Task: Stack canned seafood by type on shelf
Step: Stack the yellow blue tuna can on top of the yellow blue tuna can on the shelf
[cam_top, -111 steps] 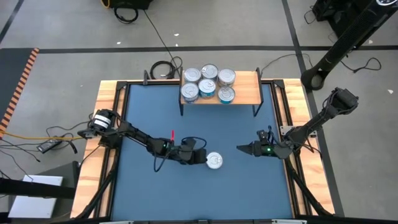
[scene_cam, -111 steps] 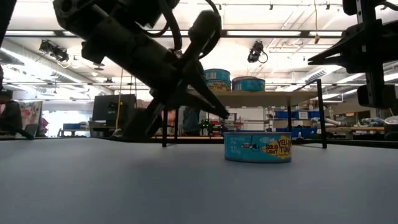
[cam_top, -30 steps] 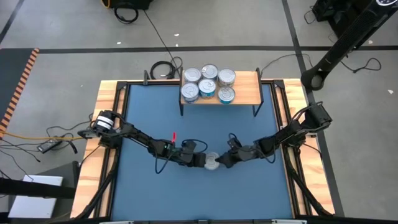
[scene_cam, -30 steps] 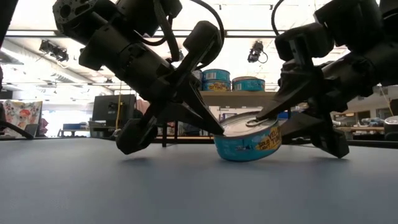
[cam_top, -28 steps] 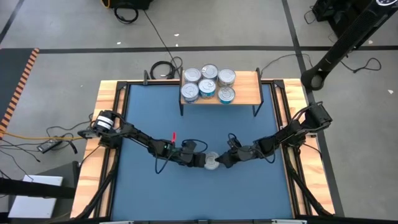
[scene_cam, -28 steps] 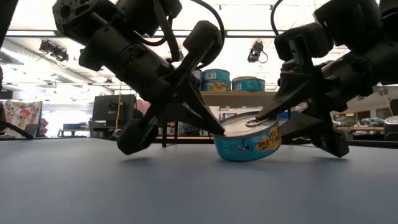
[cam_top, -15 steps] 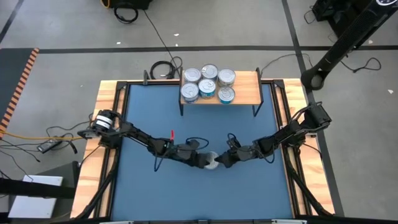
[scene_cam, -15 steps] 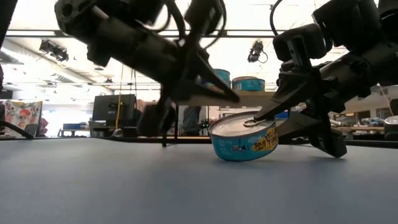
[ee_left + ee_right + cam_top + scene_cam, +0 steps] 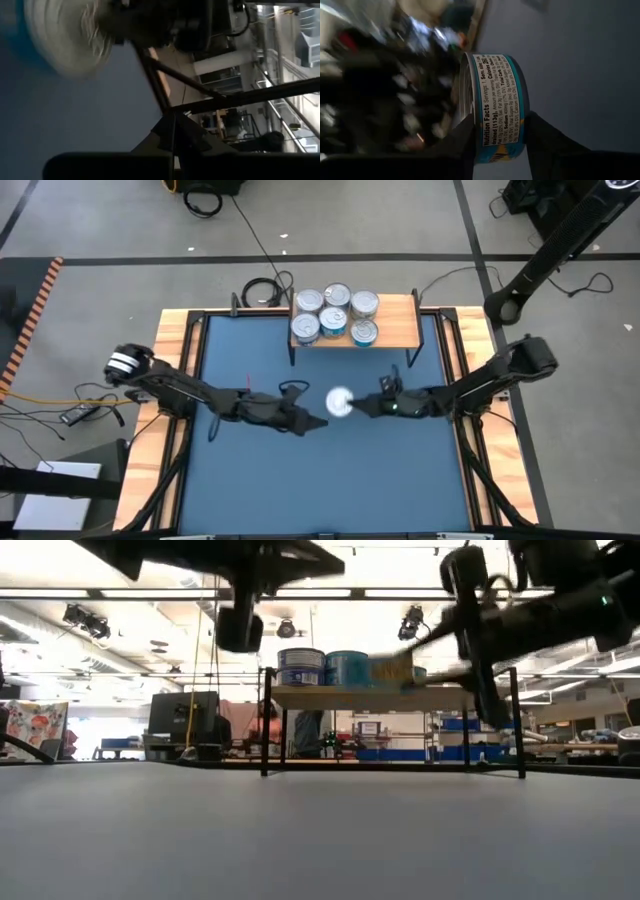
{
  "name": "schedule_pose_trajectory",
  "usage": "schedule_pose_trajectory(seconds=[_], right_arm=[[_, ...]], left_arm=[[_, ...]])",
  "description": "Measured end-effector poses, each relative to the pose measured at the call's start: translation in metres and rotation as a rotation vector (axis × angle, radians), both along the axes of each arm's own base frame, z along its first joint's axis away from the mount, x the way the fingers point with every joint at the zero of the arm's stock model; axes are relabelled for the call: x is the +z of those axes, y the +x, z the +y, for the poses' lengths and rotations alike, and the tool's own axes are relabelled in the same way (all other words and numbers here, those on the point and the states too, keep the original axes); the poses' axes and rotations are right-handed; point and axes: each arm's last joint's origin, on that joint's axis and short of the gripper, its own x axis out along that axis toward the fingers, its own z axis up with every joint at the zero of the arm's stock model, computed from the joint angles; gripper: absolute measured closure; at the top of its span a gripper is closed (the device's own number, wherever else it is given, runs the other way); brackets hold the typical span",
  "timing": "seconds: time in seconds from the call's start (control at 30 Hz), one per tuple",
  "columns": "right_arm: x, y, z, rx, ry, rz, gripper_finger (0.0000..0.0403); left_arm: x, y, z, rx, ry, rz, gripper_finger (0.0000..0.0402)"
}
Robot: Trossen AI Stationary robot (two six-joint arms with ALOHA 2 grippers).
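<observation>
A flat tin of canned seafood (image 9: 339,401) with a silver lid and a teal label hangs above the middle of the blue table, and my right gripper (image 9: 349,404) is shut on it. In the low view the tin (image 9: 393,671) is blurred, level with the shelf top. My left gripper (image 9: 318,424) hovers shut just left of it, touching nothing. The light-wood shelf (image 9: 395,322) stands on thin black legs at the far edge. Several more tins (image 9: 335,315) rest on it on their bottoms, some stacked. My right gripper pinches the tin between its two fingers, one finger (image 9: 464,142) on the lid and the other (image 9: 546,147) on the bottom, at the edge facing the table's right (image 9: 501,131). The fingers come nearly level from the table's right. The tin is lifted clear of the table, lid up.
Wooden strips (image 9: 172,380) edge the blue table on its left and right. The right end of the shelf board is bare wood. Cables (image 9: 262,290) lie on the floor behind the table, and the room's benches show beyond the shelf in the low view.
My right gripper has lifted the tin, which stood tilted on the table, clear of it and carried it up and toward the far edge. My left gripper, whose tip lay on the tin's lid, has come off it, risen and tipped closer to level.
</observation>
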Motion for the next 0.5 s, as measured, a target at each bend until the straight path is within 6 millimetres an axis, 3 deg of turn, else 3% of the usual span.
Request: schedule_pose_trajectory(seconds=[0.13, 0.3, 0.5], right_arm=[[0.032, -0.009, -0.014, -0.161, -0.027, -0.150, 0.0277], [0.065, -0.025, -0.033, -0.354, -0.090, -0.272, 0.0277], [0.081, -0.038, -0.057, -0.529, -0.124, -0.313, 0.0277]], left_arm=[[0.015, -0.008, 0.003, 0.003, 0.051, -0.038, 0.0389], [0.016, -0.011, 0.004, 0.011, 0.082, -0.019, 0.0389], [0.013, -0.012, 0.004, 0.015, 0.066, 0.013, 0.0389]])
